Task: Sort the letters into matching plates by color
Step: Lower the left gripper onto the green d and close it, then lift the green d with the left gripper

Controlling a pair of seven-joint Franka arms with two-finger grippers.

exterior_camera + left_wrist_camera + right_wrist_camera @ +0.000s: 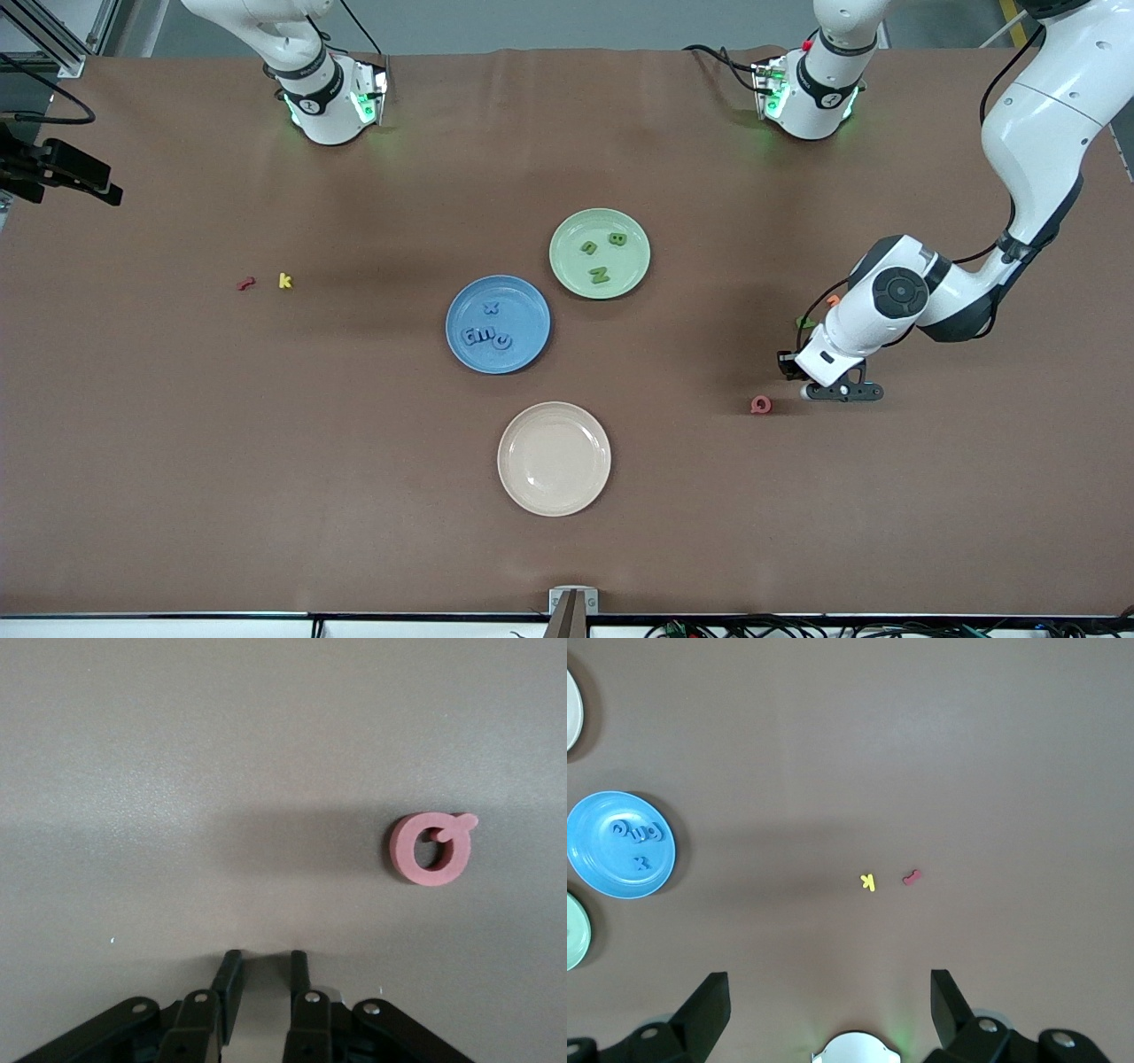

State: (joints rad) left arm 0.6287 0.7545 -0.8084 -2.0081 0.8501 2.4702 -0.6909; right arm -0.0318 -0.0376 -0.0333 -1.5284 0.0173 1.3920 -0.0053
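Note:
The blue plate (532, 306) holds several blue letters (487, 337). The pale green plate (567, 239) holds three green letters (601, 274). Another green letter (805, 322) lies on the table toward the left arm's end, partly hidden by the left arm. My left gripper (846, 391) (263, 958) is low over the table beside a pink Q (761, 405) (431, 849); its fingers stand a narrow gap apart with nothing between them. My right gripper (828, 979) is wide open and empty, high over the table near its base. The blue plate (594, 877) also shows in the right wrist view.
A cream plate (554, 458) lies nearer the front camera than the blue plate. An orange letter (833, 300) lies beside the loose green letter. A yellow k (284, 281) (868, 881) and a red letter (245, 283) (912, 877) lie toward the right arm's end.

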